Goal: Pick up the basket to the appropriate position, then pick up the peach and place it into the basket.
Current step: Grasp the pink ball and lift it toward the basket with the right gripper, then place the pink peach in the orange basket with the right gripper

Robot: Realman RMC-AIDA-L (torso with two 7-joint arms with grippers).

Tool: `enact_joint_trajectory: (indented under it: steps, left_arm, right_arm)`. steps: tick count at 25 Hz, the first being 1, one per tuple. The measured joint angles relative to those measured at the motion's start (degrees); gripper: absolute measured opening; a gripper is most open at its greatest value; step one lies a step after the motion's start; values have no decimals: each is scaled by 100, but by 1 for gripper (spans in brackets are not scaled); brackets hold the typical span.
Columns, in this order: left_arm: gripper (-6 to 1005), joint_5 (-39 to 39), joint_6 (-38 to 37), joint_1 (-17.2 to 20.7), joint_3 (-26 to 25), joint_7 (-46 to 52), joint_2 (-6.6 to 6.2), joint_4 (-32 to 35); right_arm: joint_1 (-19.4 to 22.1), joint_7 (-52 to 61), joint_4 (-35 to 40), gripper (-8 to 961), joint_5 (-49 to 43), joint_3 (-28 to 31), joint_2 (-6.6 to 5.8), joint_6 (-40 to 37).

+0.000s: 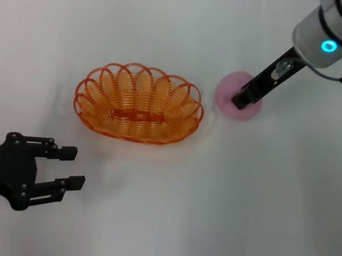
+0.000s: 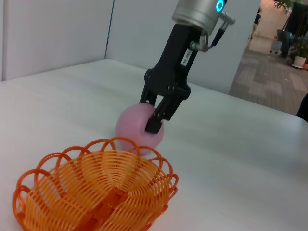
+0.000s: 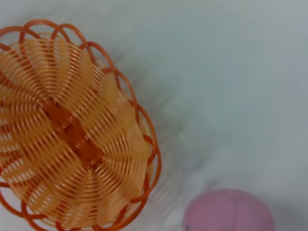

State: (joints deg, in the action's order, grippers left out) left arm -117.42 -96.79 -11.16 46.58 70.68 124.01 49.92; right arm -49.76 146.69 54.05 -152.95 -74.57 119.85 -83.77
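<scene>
The orange basket (image 1: 139, 104) sits on the white table in the middle; it also shows in the left wrist view (image 2: 96, 192) and the right wrist view (image 3: 72, 134), and it holds nothing. The pink peach (image 1: 234, 89) rests on the table just right of the basket, also seen in the left wrist view (image 2: 134, 126) and the right wrist view (image 3: 228, 211). My right gripper (image 1: 244, 101) is down at the peach, closing, with its fingers (image 2: 154, 122) on the peach's top. My left gripper (image 1: 74, 167) is open and empty, near the front left, in front of the basket.
The white table (image 1: 262, 210) stretches around both things. In the left wrist view a grey wall (image 2: 57, 33) and a corridor lie beyond the table's far edge.
</scene>
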Motion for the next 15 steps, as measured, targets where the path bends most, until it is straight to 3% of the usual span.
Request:
enact_joint_trajectory:
  steps: [7,15]
  left_arm:
    - [509,0,-6,-13,0,8,-8,0]
    - [509,5,-6,-42,-68,8,-8,-1]
  right_arm:
    - [-110,58,269,322,-170,210,29,-529]
    - [-186,-7,441,323,385,209,47,-582]
